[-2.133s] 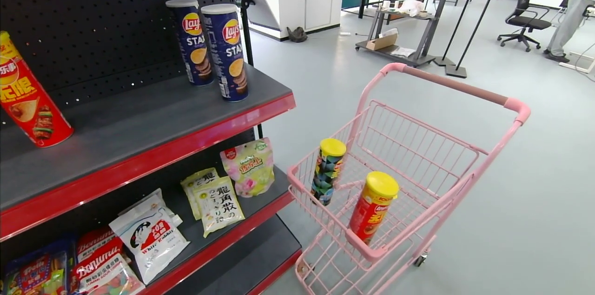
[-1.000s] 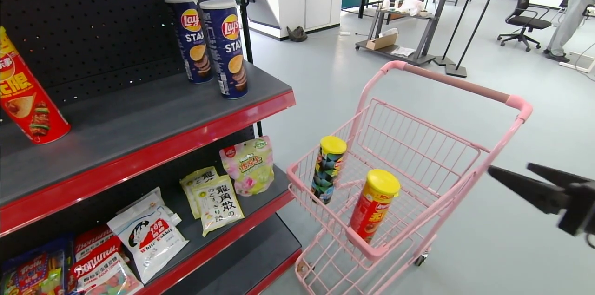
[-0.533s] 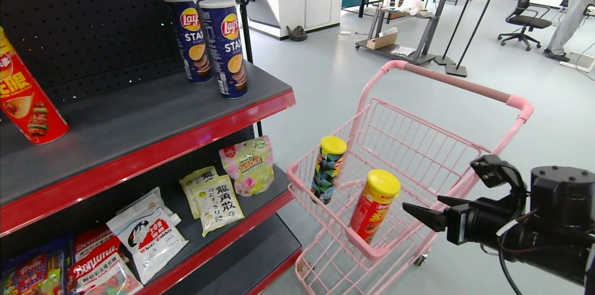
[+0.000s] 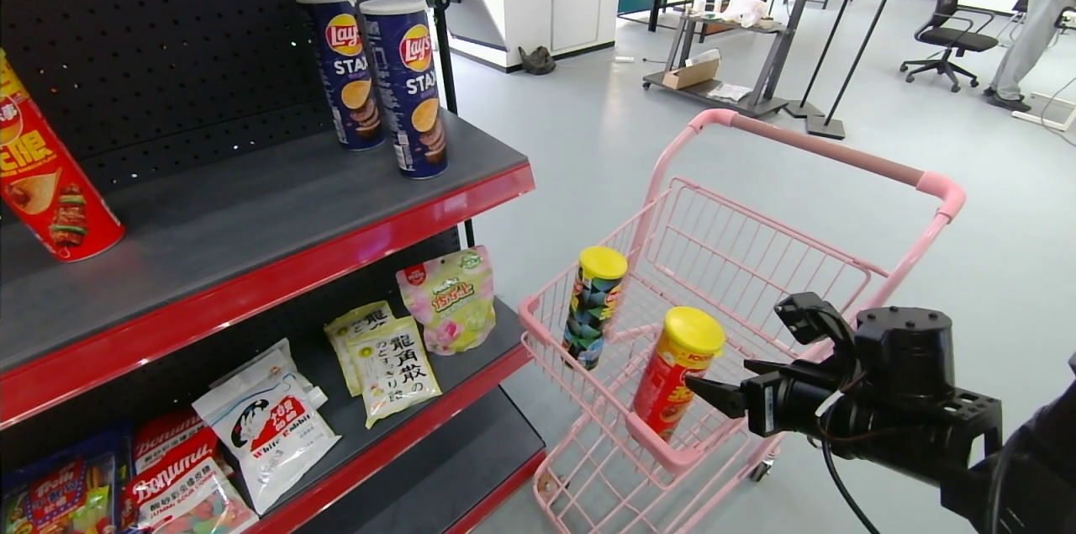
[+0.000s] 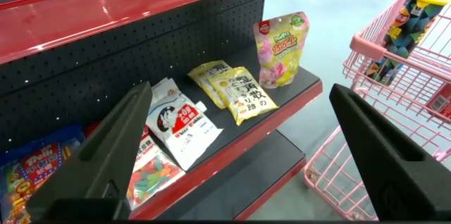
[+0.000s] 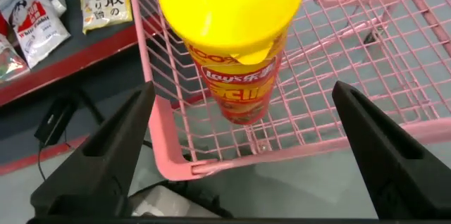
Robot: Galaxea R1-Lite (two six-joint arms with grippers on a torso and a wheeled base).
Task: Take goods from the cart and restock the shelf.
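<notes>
The right gripper [image 4: 719, 376] has been swung in from three o'clock toward the smooth red cylindrical can with a glossy yellow lid [image 4: 677, 370], standing upright in the pink wire cart [image 4: 807, 147]. Its fingers [image 6: 106, 153] are spread wide and empty, so a grasp seems near. The left gripper [image 5: 239, 94] is likewise held wide open and empty.

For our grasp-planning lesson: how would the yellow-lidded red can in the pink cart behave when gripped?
The red can looks a rigid tube, so it should hold shape in the open right gripper. Tall and narrow on the wire floor of the pink cart, it may tip if nudged. Its smooth round wall could slip or roll.
</notes>
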